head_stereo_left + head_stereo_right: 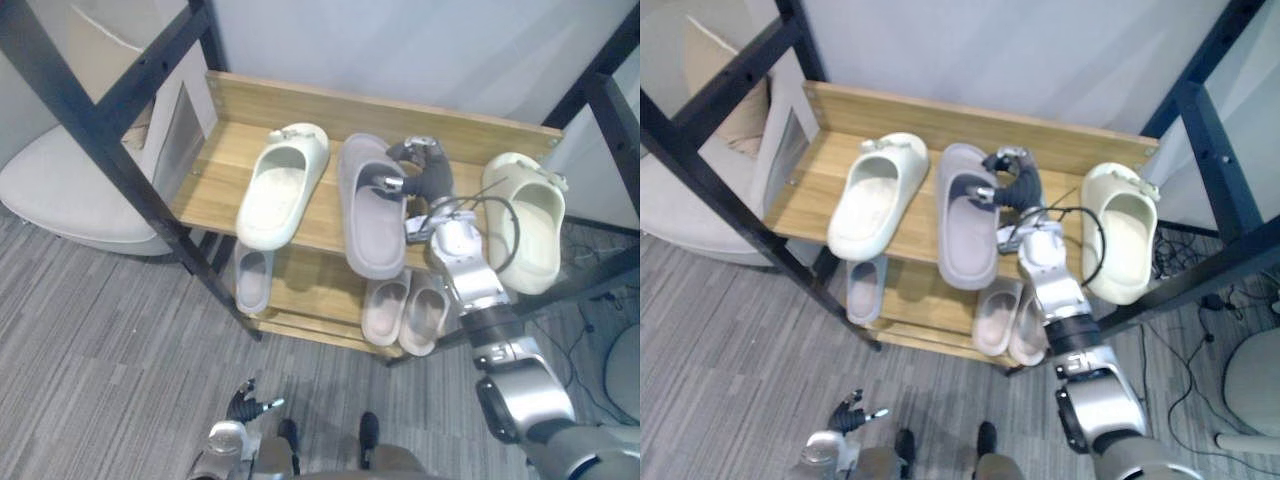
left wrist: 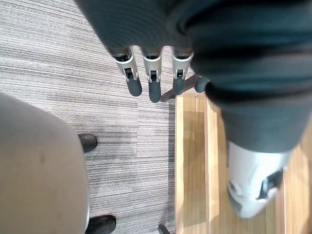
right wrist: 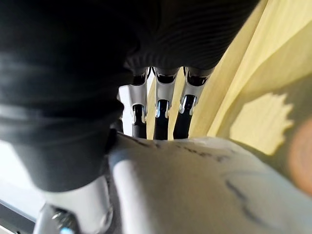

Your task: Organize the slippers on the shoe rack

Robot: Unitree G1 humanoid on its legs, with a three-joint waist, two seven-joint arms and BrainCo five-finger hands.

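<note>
Down low over the grey striped carpet [image 1: 100, 330], the left hand [image 1: 245, 403] hangs with loose, straight fingers and holds nothing. Up on the top shelf [image 1: 225, 160] of the shoe rack, the right hand [image 1: 425, 180] pinches the side of the grey slipper [image 1: 365, 225]. 1 end of it sticks out over the front edge between 2 cream slippers [image 1: 283, 185]. Behind is a white wall [image 1: 400, 50].

Bare top shelf [image 1: 212, 170] beside leftmost cream slipper [image 1: 283, 185], black post [image 1: 120, 152] alongside.
</note>
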